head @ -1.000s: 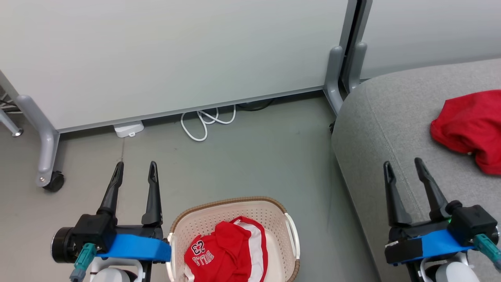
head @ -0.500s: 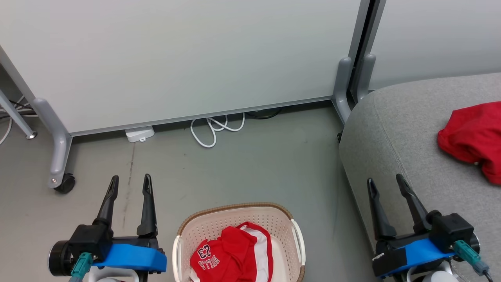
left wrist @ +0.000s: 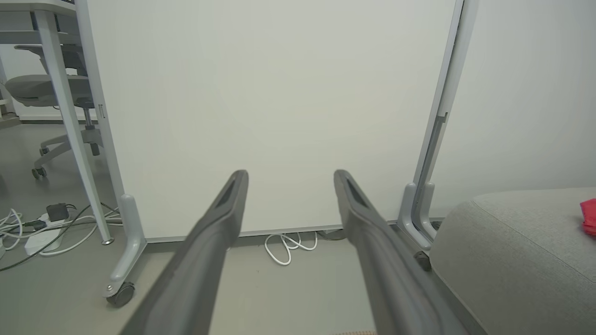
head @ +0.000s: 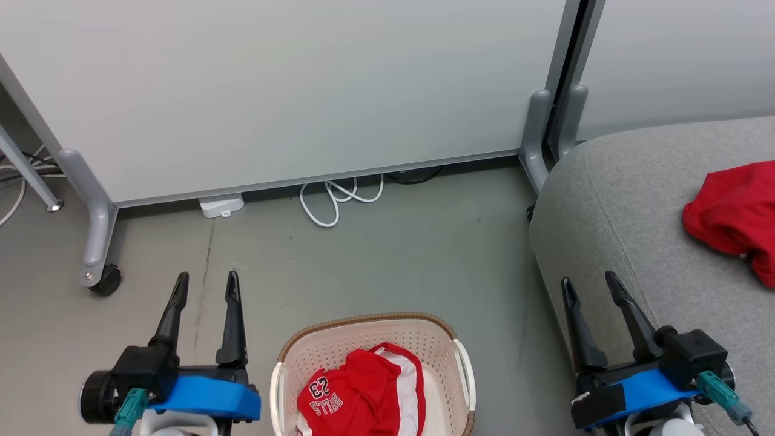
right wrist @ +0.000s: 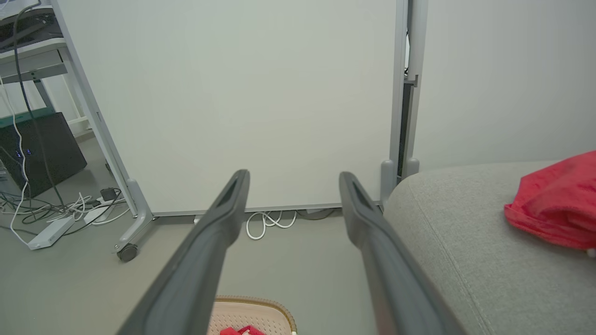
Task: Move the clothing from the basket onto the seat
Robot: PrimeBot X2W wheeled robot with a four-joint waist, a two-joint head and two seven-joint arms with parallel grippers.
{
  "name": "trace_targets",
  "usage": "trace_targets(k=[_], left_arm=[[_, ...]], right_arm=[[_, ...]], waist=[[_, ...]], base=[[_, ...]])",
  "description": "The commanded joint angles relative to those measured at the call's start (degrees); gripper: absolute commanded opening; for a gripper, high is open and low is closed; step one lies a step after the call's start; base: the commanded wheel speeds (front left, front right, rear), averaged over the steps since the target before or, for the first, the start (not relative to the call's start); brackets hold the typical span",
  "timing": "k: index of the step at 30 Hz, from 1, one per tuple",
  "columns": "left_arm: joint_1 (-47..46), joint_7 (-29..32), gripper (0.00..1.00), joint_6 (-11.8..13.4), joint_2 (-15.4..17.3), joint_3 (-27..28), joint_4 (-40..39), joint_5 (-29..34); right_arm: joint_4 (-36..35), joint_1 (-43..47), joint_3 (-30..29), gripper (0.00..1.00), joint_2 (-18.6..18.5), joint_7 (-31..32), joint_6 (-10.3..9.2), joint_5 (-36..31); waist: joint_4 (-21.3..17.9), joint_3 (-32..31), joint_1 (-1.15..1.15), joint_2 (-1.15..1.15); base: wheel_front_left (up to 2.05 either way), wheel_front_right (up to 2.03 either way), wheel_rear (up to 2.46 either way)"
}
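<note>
The cream basket (head: 451, 357) with its brown rim stands on the floor at the bottom centre of the head view. In it lies a red garment (head: 357, 393) with white panels and a "23". A second red garment (head: 732, 215) rests on the grey seat (head: 636, 200) at the right. My left gripper (head: 206, 280) hangs open to the left of the basket, with nothing between its fingers. My right gripper (head: 587, 280) stands open over the seat's front edge, empty as well. The right wrist view shows the basket's rim (right wrist: 253, 302) low down and the garment on the seat (right wrist: 554, 204).
A pale partition panel (head: 290, 85) on grey legs with a castor (head: 106, 281) stands behind. A white cable loop (head: 336, 200) and a small white box (head: 221, 206) lie at its foot. More cables and a power strip (right wrist: 49, 232) lie at the left, beside a desk and chair.
The head camera has swung a little, so the whole scene has shifted right and down. Both grippers sit lower in the picture, still open. The garments lie as before.
</note>
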Motion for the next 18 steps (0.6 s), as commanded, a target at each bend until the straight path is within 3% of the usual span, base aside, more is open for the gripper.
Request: trace_targets(k=[1,8,18], left_arm=[[-1.43,-0.27,1.0,-0.27,-0.07,-0.63,0.24,0.22],[-7.64,-0.26,1.0,-0.7,0.41,-4.61,4.58,1.32],[-20.71,-0.23,1.0,-0.61,5.89,-16.45,17.31,-0.95]], right_arm=[[-0.2,-0.49,-0.13,1.0,0.12,-0.18,0.01,0.21],[-1.36,-3.69,-0.07,1.0,0.08,-0.18,0.01,-0.65],[-3.65,-10.07,-0.23,1.0,0.09,-0.18,0.01,0.69]], waist=[[-0.14,0.25,0.0,0.0],[-2.53,3.97,0.0,0.0],[-9.16,14.53,0.0,0.0]], base=[[0.0,0.0,0.0],[0.0,0.0,0.0],[0.0,0.0,0.0]])
